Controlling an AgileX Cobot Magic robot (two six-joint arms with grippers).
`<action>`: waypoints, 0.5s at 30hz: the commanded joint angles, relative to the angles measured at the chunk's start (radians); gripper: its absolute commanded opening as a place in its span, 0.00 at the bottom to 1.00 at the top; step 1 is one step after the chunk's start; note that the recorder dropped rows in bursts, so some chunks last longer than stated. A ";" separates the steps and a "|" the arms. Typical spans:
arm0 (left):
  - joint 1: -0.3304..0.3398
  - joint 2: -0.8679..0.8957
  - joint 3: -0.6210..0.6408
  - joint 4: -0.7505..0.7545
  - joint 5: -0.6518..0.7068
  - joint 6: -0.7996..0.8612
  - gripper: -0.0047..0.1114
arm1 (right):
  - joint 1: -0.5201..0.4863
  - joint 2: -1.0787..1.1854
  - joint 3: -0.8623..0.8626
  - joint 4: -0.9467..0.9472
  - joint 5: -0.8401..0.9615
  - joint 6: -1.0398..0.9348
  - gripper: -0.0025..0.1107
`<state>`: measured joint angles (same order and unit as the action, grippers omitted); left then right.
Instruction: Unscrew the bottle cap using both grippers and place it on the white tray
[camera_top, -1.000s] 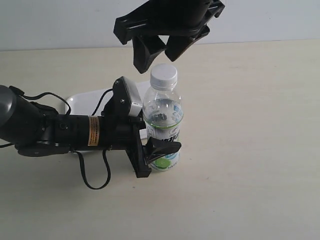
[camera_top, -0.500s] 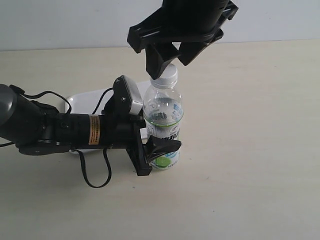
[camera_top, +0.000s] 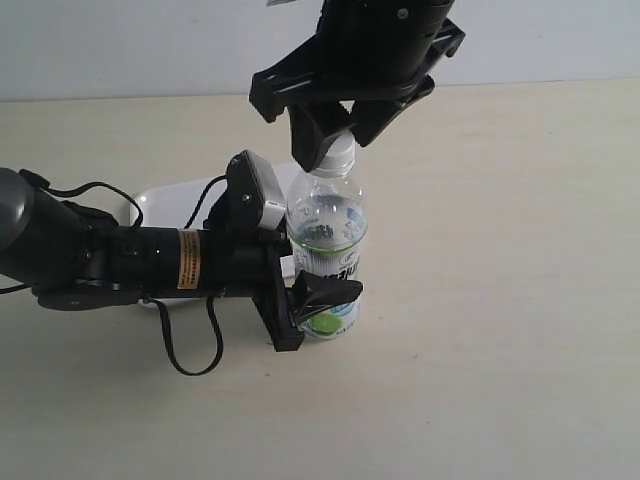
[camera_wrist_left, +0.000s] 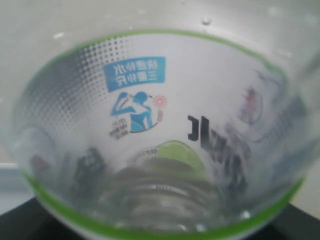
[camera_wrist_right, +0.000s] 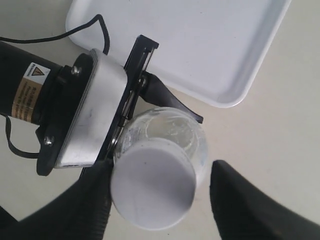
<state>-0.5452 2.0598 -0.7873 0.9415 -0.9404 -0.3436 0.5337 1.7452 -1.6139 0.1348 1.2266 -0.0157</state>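
The clear bottle (camera_top: 325, 240) stands upright on the table. My left gripper (camera_top: 312, 300) is shut on its labelled lower body from the left. In the left wrist view the bottle's label (camera_wrist_left: 150, 125) fills the picture. The white bottle cap (camera_top: 341, 153) is on the neck. My right gripper (camera_top: 337, 140) hangs over it from above, open, with a finger on each side of the cap (camera_wrist_right: 152, 182). One finger (camera_wrist_right: 95, 195) is against the cap's side; the other (camera_wrist_right: 235, 195) stands apart from it. The white tray (camera_top: 165, 200) lies behind the left arm.
The left arm's black body (camera_top: 90, 255) and its cable (camera_top: 185, 355) lie across the table's left side, partly over the tray (camera_wrist_right: 200, 45). Bare beige tabletop (camera_top: 500, 300) stretches to the right of the bottle.
My right gripper has come down from above the bottle until its fingers straddle the cap, and its jaws have narrowed slightly. The left gripper and bottle have not moved.
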 joint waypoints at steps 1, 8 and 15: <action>0.002 -0.013 -0.003 -0.006 0.020 -0.005 0.04 | 0.002 -0.002 0.002 -0.004 -0.006 0.000 0.48; 0.002 -0.013 -0.003 -0.006 0.020 -0.005 0.04 | 0.002 -0.002 0.002 0.011 -0.006 -0.132 0.02; 0.002 -0.013 -0.003 -0.006 0.020 -0.005 0.04 | 0.002 -0.002 0.002 0.045 -0.006 -0.629 0.02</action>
<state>-0.5452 2.0561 -0.7888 0.9433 -0.9339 -0.3422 0.5337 1.7452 -1.6139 0.1681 1.2247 -0.4594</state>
